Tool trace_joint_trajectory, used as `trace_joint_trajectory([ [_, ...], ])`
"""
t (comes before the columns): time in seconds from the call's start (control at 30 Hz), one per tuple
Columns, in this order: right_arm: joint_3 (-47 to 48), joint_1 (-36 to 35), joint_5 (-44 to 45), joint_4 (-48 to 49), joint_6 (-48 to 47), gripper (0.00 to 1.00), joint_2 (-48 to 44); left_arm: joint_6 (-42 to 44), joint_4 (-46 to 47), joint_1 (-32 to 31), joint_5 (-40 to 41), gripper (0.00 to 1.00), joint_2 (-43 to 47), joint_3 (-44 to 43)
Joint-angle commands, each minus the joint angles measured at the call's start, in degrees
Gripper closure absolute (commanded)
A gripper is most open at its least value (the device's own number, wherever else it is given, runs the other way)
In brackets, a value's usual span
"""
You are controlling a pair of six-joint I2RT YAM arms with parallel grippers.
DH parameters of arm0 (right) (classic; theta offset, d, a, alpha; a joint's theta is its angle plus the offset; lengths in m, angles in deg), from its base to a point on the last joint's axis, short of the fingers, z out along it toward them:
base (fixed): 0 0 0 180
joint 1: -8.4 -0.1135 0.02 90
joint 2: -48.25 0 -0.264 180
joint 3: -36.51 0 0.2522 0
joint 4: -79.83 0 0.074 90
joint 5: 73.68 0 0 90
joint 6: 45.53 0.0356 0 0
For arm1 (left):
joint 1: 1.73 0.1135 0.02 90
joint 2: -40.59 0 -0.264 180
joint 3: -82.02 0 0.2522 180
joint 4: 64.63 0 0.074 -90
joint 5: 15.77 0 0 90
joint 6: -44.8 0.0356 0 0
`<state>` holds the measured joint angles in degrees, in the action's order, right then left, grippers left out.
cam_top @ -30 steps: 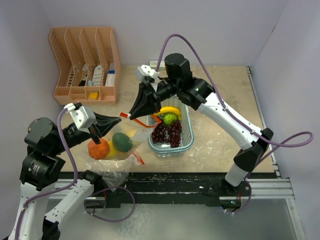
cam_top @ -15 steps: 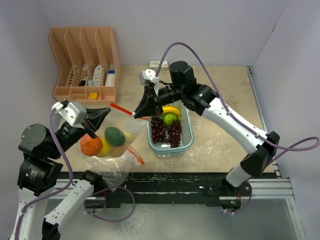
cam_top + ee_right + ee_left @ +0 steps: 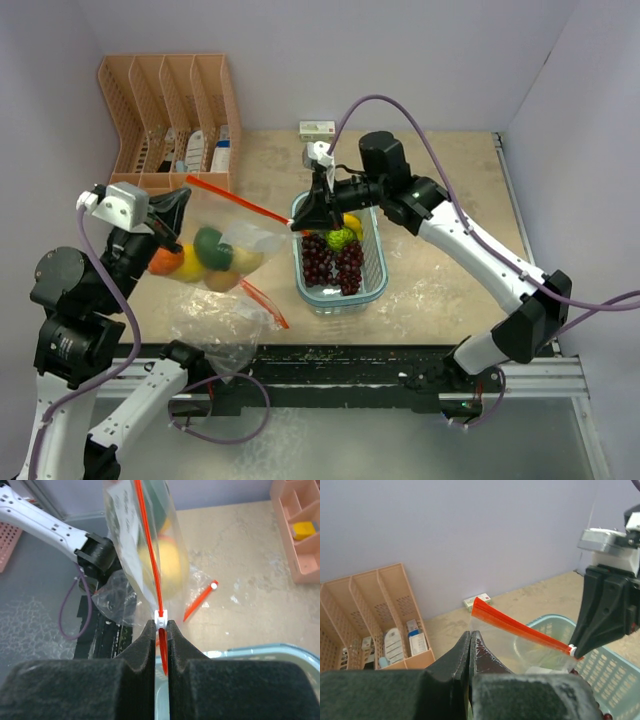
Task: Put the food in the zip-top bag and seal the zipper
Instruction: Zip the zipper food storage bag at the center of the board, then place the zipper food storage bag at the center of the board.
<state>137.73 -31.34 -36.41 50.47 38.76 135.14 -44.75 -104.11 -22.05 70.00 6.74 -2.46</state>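
Observation:
The clear zip-top bag (image 3: 225, 250) hangs in the air between my two grippers. Inside it are an orange fruit (image 3: 165, 262), a green one (image 3: 208, 247) and a yellow one (image 3: 235, 262). Its orange-red zipper (image 3: 240, 203) runs taut from upper left to lower right. My left gripper (image 3: 183, 205) is shut on the bag's plastic just below the zipper's left end (image 3: 482, 611). At the right end my right gripper (image 3: 299, 228) is shut on the zipper's white slider (image 3: 160, 618). In the right wrist view the yellow fruit (image 3: 161, 565) shows blurred through the bag.
A light blue mesh basket (image 3: 372, 285) under the right gripper holds dark red grapes (image 3: 335, 262), a banana (image 3: 350, 221) and a green item (image 3: 340, 238). A second crinkly bag (image 3: 215, 325) with a red strip lies near the front edge. A pink organizer (image 3: 170, 130) and a small box (image 3: 318, 128) stand at the back.
The left gripper has pulled the bag up and to the left while the right gripper has slid to the right along the zipper. The strip now stretches straight between them.

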Motion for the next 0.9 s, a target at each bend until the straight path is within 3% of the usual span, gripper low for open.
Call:
trace_joint_trajectory([
  [0.0,-2.8,2.6,3.3,-1.1,-1.0,1.00,-2.4,-0.1,8.7,0.3,8.9,1.00,-1.1,-4.5],
  [0.2,-5.1,3.2,11.3,-0.7,0.7,0.96,-3.3,-0.4,8.9,0.2,12.1,1.00,-2.7,-3.6],
  [0.3,-3.6,3.3,17.4,-1.9,2.2,0.54,-3.2,-1.1,8.8,0.2,12.6,1.00,-4.1,-3.1],
  [0.37,-3.2,3.2,19.7,-1.3,3.2,0.35,-4.5,-2.1,8.2,0.3,13.7,1.00,-5.7,-2.8],
  [0.43,-4.0,3.2,21.5,0.5,4.9,0.06,-6.7,-3.5,6.7,0.3,17.9,1.00,-8.1,-2.6],
  [0.47,-4.6,3.1,22.2,1.8,5.9,0.00,-8.1,-4.3,5.9,0.2,20.9,1.00,-9.3,-2.3],
  [0.53,-6.2,3.1,25.8,3.5,7.1,0.01,-10.4,-5.7,4.6,0.3,26.7,1.00,-11.8,-1.7],
  [0.63,-7.0,2.9,23.9,4.1,7.6,0.01,-11.7,-8.6,2.7,0.2,31.4,1.00,-14.0,-1.0],
  [0.67,-7.1,2.7,23.4,3.9,8.1,0.00,-11.5,-9.1,2.5,0.2,33.2,0.90,-14.5,-0.7],
  [0.77,-7.7,-0.8,25.0,3.9,8.1,0.00,-10.7,-10.4,2.0,0.2,37.6,0.14,-15.5,0.1],
  [0.8,-7.6,-2.9,26.8,3.9,7.9,0.00,-10.1,-10.7,1.7,0.3,37.8,0.00,-15.6,0.2],
  [0.87,-6.5,-7.5,30.1,3.7,7.6,0.01,-8.1,-11.0,1.5,0.2,37.8,0.01,-15.3,0.4],
])
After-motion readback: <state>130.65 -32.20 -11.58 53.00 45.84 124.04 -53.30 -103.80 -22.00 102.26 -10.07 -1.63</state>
